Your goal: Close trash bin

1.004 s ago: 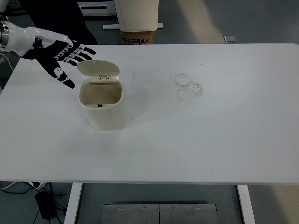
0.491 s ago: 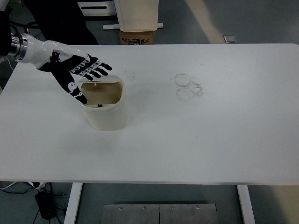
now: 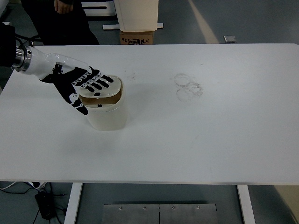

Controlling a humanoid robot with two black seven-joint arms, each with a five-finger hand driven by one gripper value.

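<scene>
Left robot hand [image 3: 79, 84], fingers spread flat and gripping nothing, lies on the trash bin [image 3: 105, 109] lid [image 3: 103, 88] to press it shut.

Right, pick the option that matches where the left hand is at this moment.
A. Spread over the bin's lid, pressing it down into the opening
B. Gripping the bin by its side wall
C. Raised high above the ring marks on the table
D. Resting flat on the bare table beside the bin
A: the left hand lies with fingers spread on the lid, which sits tilted, nearly down in the trash bin opening.
</scene>
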